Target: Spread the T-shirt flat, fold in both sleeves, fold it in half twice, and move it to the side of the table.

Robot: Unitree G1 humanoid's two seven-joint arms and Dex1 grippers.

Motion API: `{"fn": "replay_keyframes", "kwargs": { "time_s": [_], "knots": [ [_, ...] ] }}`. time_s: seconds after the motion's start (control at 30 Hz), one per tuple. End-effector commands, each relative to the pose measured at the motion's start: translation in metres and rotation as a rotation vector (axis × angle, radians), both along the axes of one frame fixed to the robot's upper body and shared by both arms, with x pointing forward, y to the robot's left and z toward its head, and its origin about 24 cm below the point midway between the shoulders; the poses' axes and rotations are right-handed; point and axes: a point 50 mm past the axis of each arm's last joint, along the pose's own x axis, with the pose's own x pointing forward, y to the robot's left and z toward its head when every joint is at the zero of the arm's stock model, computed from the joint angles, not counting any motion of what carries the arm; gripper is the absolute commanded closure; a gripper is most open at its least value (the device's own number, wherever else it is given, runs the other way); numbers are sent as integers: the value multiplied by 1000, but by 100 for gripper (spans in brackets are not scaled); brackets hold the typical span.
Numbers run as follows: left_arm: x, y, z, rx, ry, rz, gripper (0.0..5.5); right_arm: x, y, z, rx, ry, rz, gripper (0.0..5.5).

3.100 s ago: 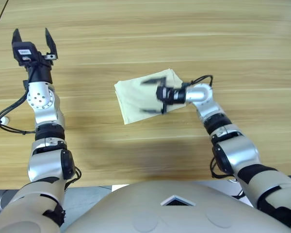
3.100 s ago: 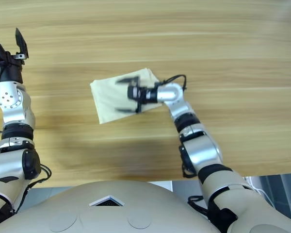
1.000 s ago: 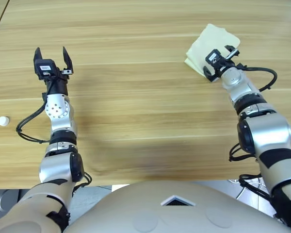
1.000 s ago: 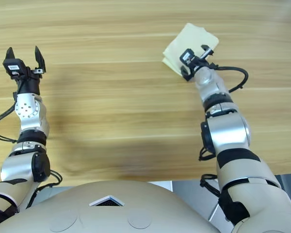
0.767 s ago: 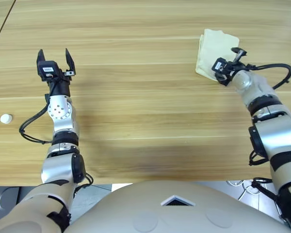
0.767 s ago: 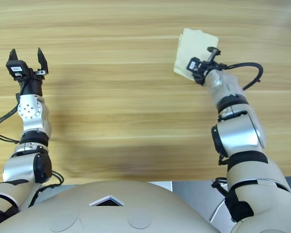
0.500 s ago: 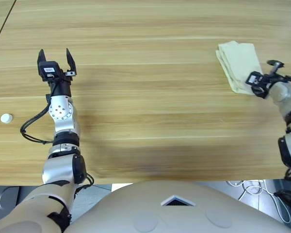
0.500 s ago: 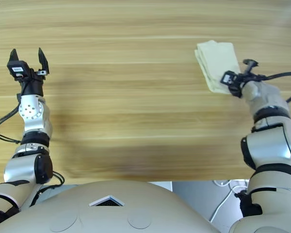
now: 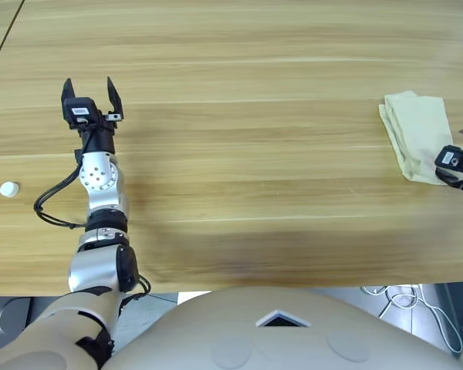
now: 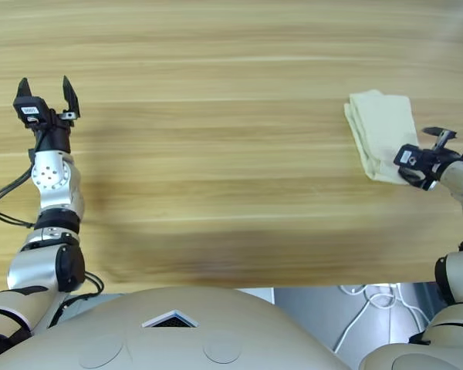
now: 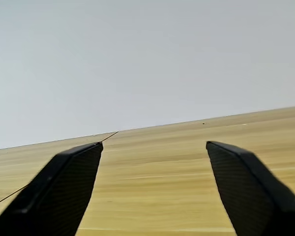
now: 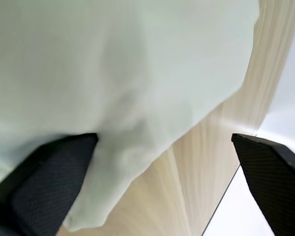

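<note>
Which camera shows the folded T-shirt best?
Right eye view: the whole folded T-shirt shows, well clear of the frame edge. Left eye view has it nearer the edge; right wrist view gives a close-up patch of cloth.

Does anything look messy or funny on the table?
A little. The folded T-shirt lies crooked on the right side of the table, its layers not lined up. A small white round thing sits alone on the far left. Nothing is spilled or torn.

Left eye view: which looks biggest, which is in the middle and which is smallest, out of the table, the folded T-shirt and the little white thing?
1. Table
2. Folded T-shirt
3. Little white thing, by far the smallest
</note>
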Motion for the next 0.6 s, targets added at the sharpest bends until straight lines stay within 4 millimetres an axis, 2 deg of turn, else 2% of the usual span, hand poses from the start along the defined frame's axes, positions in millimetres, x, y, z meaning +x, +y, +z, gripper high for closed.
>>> {"fn": "replay_keyframes", "kwargs": {
  "time_s": [0.03,0.1,0.17,0.3,0.43,0.53,0.6],
  "knots": [
    [2,0,-1,-25,4,-27,158,16,26,11,70,-91,133,42],
    [4,-1,-1,-51,8,-48,158,31,41,37,101,-230,202,42],
    [5,-3,-2,-63,14,-72,158,37,53,56,122,-314,255,42],
    [5,-7,-3,-71,24,-130,158,37,68,77,96,-371,297,42],
    [5,-8,-3,-84,21,-172,158,41,86,77,106,-377,336,42],
    [6,-8,-6,-154,28,-187,158,55,121,73,226,-431,418,42],
    [16,-23,-17,-274,93,-221,158,77,155,69,470,-541,447,42]
  ]
}}
